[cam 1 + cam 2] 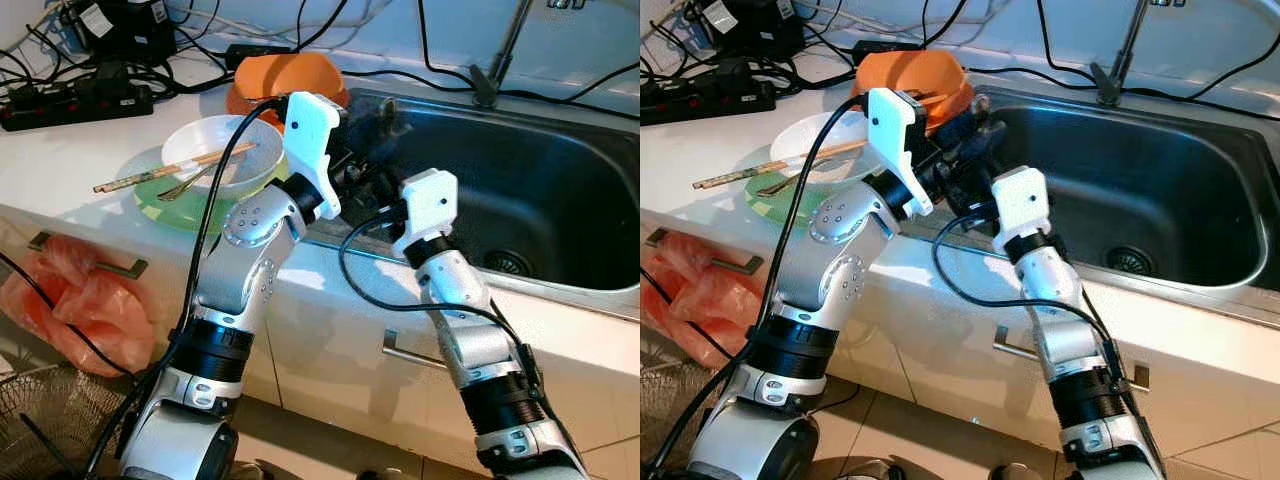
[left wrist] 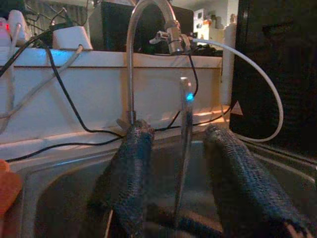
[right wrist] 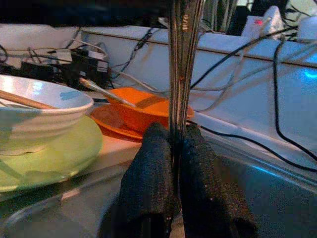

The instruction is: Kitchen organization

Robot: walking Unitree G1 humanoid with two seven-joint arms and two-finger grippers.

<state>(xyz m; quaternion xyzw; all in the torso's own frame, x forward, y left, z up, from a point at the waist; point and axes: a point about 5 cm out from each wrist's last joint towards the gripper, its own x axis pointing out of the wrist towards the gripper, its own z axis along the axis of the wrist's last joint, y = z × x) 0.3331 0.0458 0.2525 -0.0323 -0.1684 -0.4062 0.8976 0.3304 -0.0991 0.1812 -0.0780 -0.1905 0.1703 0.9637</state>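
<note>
From the head views, both arms are seen reaching over the front edge of the sink, and the two claws are brought together right at its left rim, probably so a utensil can be handed across or dropped into the basin; the sink looks empty apart from the drain. On the desk just left of it, a white bowl is stacked on a green plate with chopsticks laid across and what looks like a spoon inside, and an orange bowl is parked behind, right beside the sink corner. So the dirty stuff is gathered near the sink, likely waiting its turn. In the left wrist view, the left claw is seen spread open, with a thin metal utensil handle standing upright between the fingers, not squeezed as far as can be told. In the right wrist view, the right claw is clamped tight on that slim metal utensil, held upright, and the orange bowl is shown with some utensil leaning in it.
</note>
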